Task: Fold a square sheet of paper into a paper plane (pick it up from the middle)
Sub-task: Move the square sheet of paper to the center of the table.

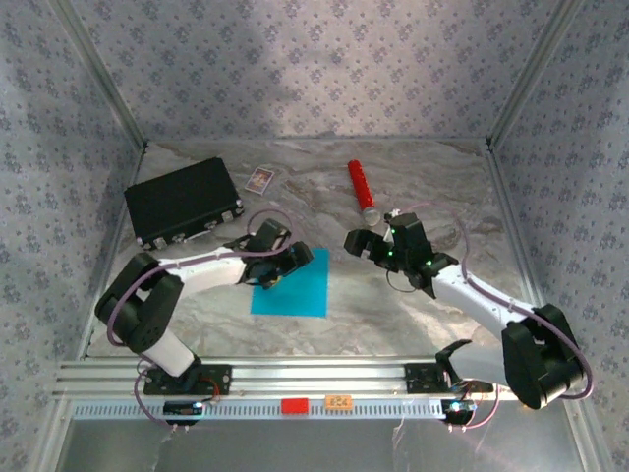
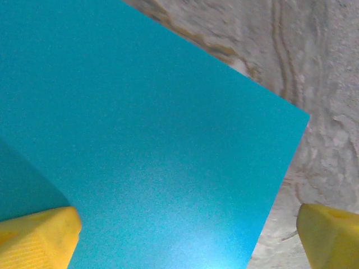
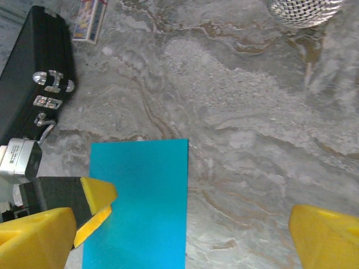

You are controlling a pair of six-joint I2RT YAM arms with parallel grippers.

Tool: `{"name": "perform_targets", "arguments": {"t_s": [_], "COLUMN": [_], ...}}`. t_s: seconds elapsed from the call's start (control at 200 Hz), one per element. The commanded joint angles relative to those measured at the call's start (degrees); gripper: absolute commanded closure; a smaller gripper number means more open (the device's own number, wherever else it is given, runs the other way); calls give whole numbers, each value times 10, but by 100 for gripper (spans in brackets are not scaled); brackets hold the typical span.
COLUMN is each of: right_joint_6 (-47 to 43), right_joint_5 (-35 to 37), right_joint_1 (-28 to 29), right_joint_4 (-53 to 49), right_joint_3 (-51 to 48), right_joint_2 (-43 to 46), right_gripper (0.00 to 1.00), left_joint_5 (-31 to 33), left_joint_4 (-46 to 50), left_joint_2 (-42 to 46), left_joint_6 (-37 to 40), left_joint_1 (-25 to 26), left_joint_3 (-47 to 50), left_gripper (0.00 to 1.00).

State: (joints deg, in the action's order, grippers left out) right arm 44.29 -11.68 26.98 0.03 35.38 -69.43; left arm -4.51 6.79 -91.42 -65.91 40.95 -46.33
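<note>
While the square sheet of paper (image 1: 295,287) lies flat and unfolded on the bench (image 1: 393,329), midway between its side edges and nearer the near edge, the left claw (image 1: 271,279) hangs wide open over the sheet's back part. The right claw (image 1: 354,242) gapes empty just right of it.

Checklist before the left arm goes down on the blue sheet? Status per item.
1. Left gripper open: ok.
2. Right gripper open: ok.
3. Square sheet of paper flat, unfolded: ok.
4. Left gripper over the sheet's middle: not ok; it sits near the sheet's back right corner, one finger over bare table.
5. Black case and red cylinder apart from the sheet: ok.
6. Contact with the paper: cannot tell.
</note>
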Motion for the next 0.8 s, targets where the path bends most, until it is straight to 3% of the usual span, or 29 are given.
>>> {"name": "perform_targets", "arguments": {"t_s": [0.0,0.125,0.27,0.45,0.795], "right_joint_6": [20,32,32,30,23], "right_joint_5": [29,24,29,30,8], "right_joint_1": [-10,-21,-23,-25,-25], "right_joint_4": [-40,-39,-36,-36,-30], "right_joint_3": [-15,-28,-36,-35,-33], "right_joint_2": [16,27,44,50,47], "right_gripper": [1,1,1,1,1], "left_joint_5": [36,63,100,59,42], "left_joint_4": [28,36,113,228,359], "left_joint_2": [-39,-21,2,-29,-131], "left_joint_6": [-73,-37,87,233,281], "left_joint_1": [38,53,55,38,55], "left_joint_3": [-11,-27,-74,-145,-258], "left_gripper": [0,0,0,0,3]}}
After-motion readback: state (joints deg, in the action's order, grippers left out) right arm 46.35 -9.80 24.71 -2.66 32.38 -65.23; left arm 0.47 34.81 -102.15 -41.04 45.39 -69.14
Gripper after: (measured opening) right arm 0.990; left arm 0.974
